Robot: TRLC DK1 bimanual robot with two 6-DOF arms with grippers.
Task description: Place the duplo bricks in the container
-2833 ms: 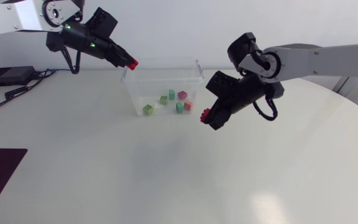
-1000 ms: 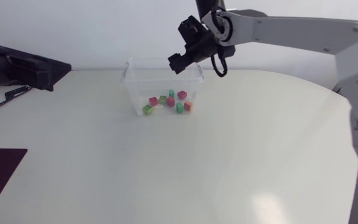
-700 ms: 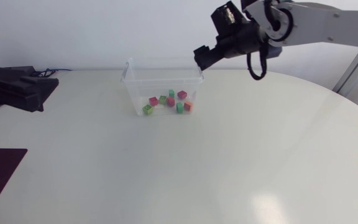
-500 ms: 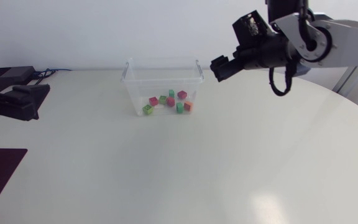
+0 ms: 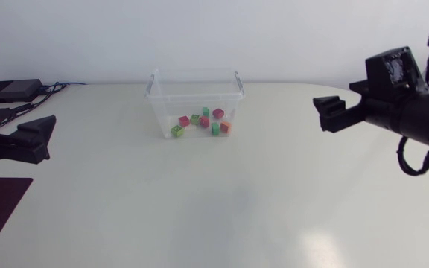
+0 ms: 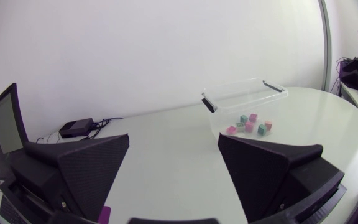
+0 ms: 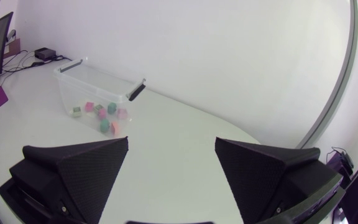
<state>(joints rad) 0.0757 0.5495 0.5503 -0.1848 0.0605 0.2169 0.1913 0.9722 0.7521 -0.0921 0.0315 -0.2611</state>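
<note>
So the clear container (image 5: pixel 192 95) is sitting toward the back of the tabletop (image 5: pixel 199 208), roughly in the middle. The bricks (image 5: pixel 204 121) - red, pink, green, teal, one orange - are all lying loose on its floor. I'm not seeing a single brick out on the tabletop itself, so I'm reckoning the job is basically done.

Both arms are hanging out at the sides, well apart from the container. The left tool (image 6: pixel 174 146) is gaping wide with nothing between its fingers. Same deal with the right tool (image 7: pixel 171 142): spread wide, carrying nothing. In each wrist view the container is showing ahead of the fingers, across a bare stretch of tabletop.

The bit that matters for whatever is coming: the container's long side is running across the table from one arm toward the other, with a handle at each short end. So either arm is facing a short end rather than the long wall. From overhead the right tool is looking somewhat nearer to it than the left, though that's me judging. If a stray brick is hiding somewhere, I'm guessing the right arm has the shorter trip back over the rim.
</note>
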